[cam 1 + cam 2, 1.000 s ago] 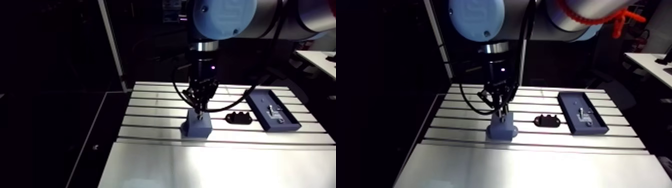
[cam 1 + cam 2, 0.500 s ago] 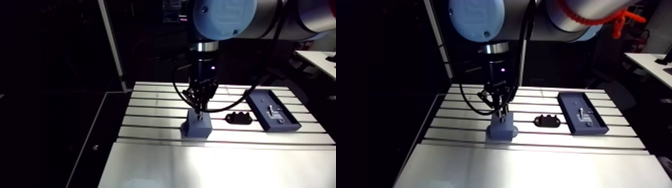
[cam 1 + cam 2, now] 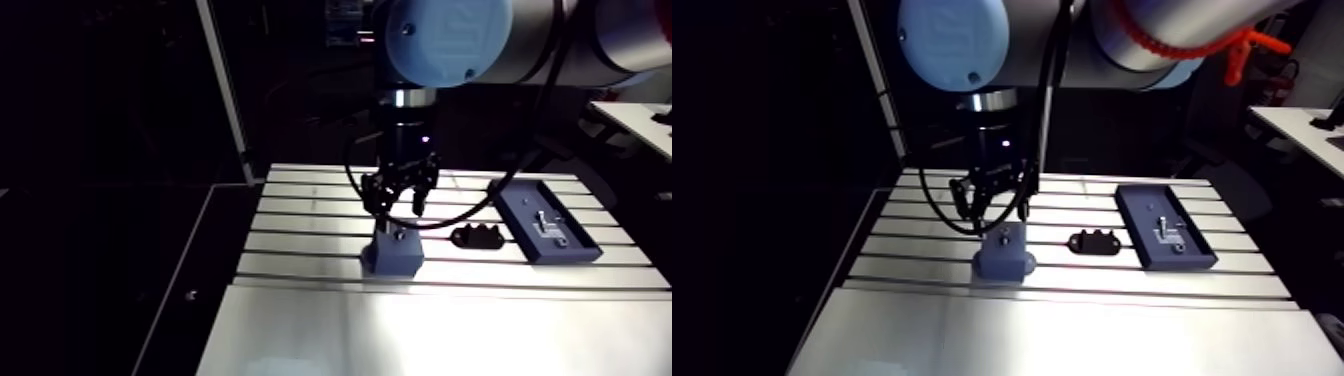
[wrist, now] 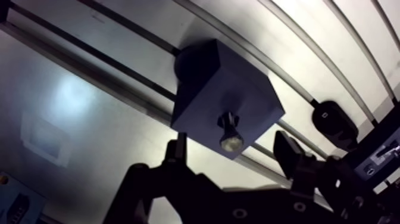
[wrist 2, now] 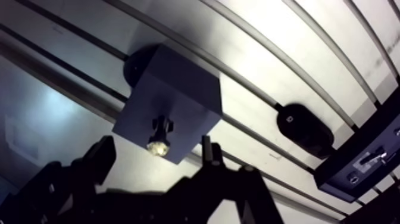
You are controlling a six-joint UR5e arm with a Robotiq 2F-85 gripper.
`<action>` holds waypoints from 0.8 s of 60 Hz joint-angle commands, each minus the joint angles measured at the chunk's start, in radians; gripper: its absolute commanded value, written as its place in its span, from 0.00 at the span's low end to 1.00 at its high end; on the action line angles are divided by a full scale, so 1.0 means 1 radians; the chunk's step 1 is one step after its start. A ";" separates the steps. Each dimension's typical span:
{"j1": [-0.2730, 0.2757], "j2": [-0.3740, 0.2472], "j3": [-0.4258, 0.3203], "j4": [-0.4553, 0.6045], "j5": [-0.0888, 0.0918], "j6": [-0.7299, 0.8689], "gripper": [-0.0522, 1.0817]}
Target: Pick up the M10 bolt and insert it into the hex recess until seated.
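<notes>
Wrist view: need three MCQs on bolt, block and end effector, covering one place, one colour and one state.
1. Where is the bolt?
A. Clamped in the end effector
B. Standing in the block
C. Out of view

2. What colour is the block?
A. Red
B. Yellow
C. Blue

3. What state is the end effector in?
A. Open, clear of the bolt
B. Shut on the bolt
C. Shut on the block

Key: 1 B, its shank sits in the block's top face, head up. 2 C, every visible face is blue. 3 A, the fingers stand apart on either side with nothing between them.
</notes>
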 commanded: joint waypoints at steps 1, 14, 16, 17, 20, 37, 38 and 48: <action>0.000 0.000 0.003 -0.001 0.000 -0.003 0.06; 0.000 0.001 0.003 -0.001 0.000 -0.003 0.06; 0.000 0.000 0.003 -0.001 0.000 -0.004 0.06; 0.000 0.000 0.003 -0.001 0.000 -0.004 0.06; 0.000 0.000 0.003 -0.001 0.000 -0.004 0.06; 0.000 -0.004 0.000 0.000 0.001 -0.004 0.06; 0.000 -0.004 0.000 0.002 0.001 -0.003 0.06; 0.000 -0.005 -0.006 0.002 0.004 0.008 0.06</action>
